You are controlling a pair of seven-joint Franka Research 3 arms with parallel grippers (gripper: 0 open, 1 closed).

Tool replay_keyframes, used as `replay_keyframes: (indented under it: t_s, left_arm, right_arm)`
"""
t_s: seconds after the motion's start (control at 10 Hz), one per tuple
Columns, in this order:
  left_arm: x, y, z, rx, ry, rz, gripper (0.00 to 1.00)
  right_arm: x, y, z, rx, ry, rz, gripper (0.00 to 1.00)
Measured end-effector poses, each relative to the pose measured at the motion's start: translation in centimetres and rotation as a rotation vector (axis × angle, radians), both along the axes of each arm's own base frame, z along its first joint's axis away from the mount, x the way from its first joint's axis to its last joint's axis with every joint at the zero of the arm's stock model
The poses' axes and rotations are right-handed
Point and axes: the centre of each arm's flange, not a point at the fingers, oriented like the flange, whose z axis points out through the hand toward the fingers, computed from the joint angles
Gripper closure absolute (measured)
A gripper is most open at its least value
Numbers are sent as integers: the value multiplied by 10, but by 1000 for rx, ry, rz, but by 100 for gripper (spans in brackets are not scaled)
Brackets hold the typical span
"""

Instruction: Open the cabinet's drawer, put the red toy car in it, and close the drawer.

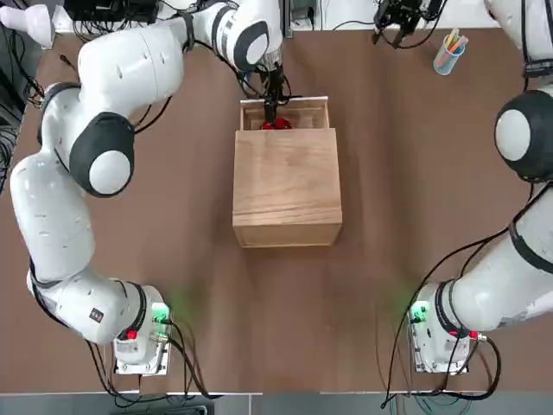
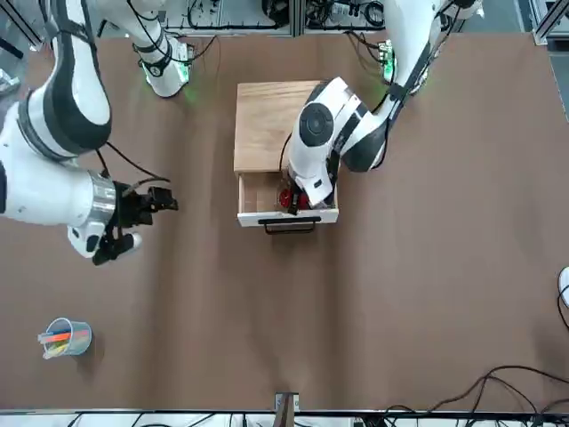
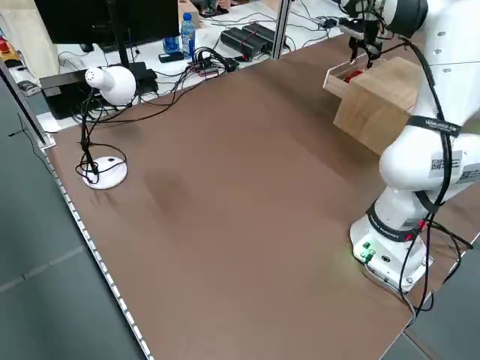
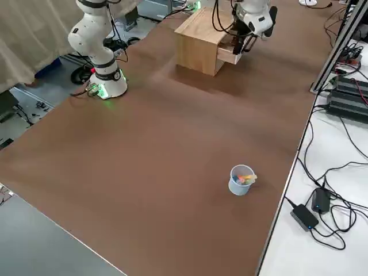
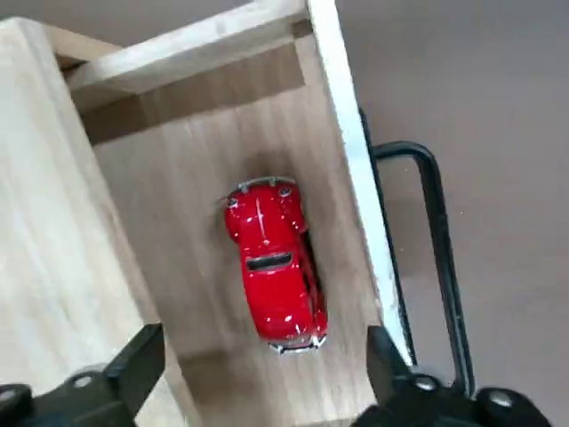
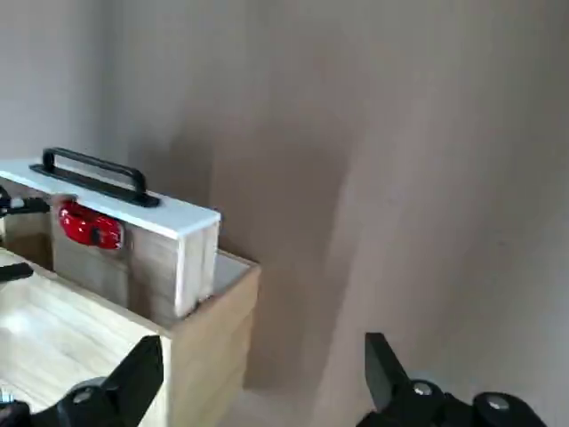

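Two wide-open, empty fingers [image 5: 140, 363] of the left gripper [image 5: 266, 342] hung above the red toy car [image 5: 276, 267], which lay in the cabinet's [image 1: 288, 177] open drawer [image 5: 213, 169]; rightward, the right gripper [image 6: 265, 342] hovered, spread wide and empty.

Two arms, left arm [image 1: 65, 212] and right arm [image 1: 510, 281], both glossy white rounded shells with dark grey joint covers, white round caps on the joints, black bands round the links, black cables strapped along the outside. Bases: left base [image 3: 390, 251] white and blocky w/ green glow, red spot just above, QR-type label [image 3: 444, 163] on the left arm's white link; right base [image 1: 432, 333] same look, green light plus red spot. Each end effector, left [image 5: 267, 374] and right [image 6: 265, 378], matte black, angular fingers, silvery round screws at their bases.
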Motion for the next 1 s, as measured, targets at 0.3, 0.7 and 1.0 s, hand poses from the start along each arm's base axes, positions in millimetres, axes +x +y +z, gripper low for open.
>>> replay_keyframes:
  t_s: [0.3, 0.7, 1.0]
  left_arm:
    - [21, 53, 78, 63, -115, -22, 0]
    - [45, 156, 118, 101, -174, -254, 0]
    - [52, 235, 141, 102, -206, -528, 0]
  right_arm:
    - [13, 22, -17, 102, -22, -48, 0]
    - [29, 56, -66, 243, 18, -152, 30]
    - [31, 85, -100, 218, 55, -234, 62]
